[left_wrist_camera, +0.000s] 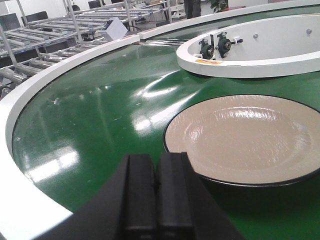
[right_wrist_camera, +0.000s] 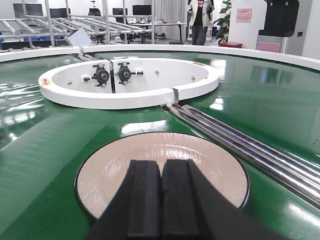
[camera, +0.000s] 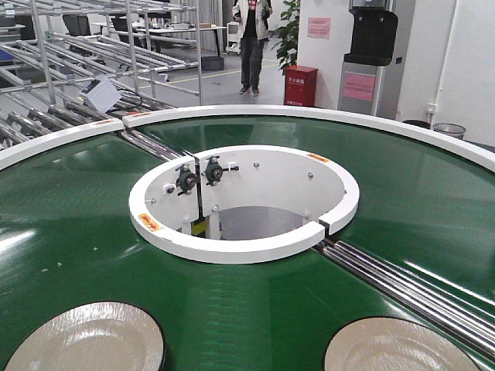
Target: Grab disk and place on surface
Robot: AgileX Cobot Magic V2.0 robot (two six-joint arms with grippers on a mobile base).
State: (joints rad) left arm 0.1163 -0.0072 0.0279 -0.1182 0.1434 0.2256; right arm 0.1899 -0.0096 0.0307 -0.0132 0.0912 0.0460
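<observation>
Two disks, cream plates with dark rims, lie flat on the green conveyor belt [camera: 69, 216]: one at the near left [camera: 89, 340] and one at the near right [camera: 398, 348]. In the left wrist view the left disk [left_wrist_camera: 245, 137] sits just ahead and to the right of my left gripper [left_wrist_camera: 157, 172], which is shut and holds nothing. In the right wrist view the right disk [right_wrist_camera: 165, 147] lies straight ahead, under the tips of my right gripper [right_wrist_camera: 161, 172], also shut and empty. The surface is in view. Neither gripper shows in the front view.
A raised white inner ring [camera: 232, 247] with two black bearings stands at the belt's centre. Steel rollers [camera: 402, 278] cross the belt at the right. The white outer rim [left_wrist_camera: 20, 200] curves close to the left gripper. Racks and a standing person [camera: 252, 39] are far behind.
</observation>
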